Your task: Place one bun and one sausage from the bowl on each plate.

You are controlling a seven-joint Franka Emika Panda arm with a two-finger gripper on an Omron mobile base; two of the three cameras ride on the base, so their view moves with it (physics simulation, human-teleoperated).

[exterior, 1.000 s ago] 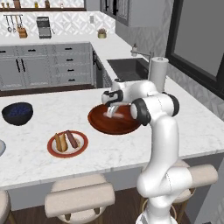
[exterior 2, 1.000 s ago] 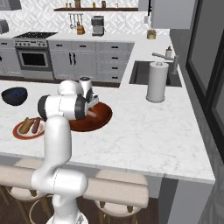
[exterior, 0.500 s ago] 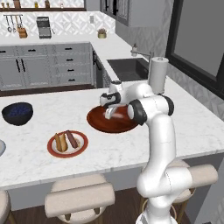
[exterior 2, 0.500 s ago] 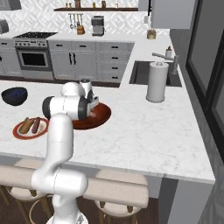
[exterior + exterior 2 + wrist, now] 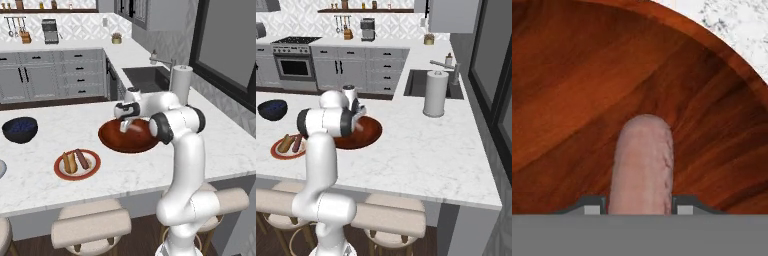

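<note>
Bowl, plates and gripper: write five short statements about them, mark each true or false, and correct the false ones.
1. A sausage lies between the gripper's fingertips in the hand view. True.
2. The gripper is over the red-rimmed plate. False: it is over the reddish-brown bowl.
3. The red-rimmed plate already carries a bun and a sausage. True.
4. The dark blue bowl sits inside the reddish-brown bowl. False: it stands apart on the counter, beyond the red-rimmed plate.
5. The paper towel roll lies on its side in the sink. False: it stands upright on the counter beside the sink.
</note>
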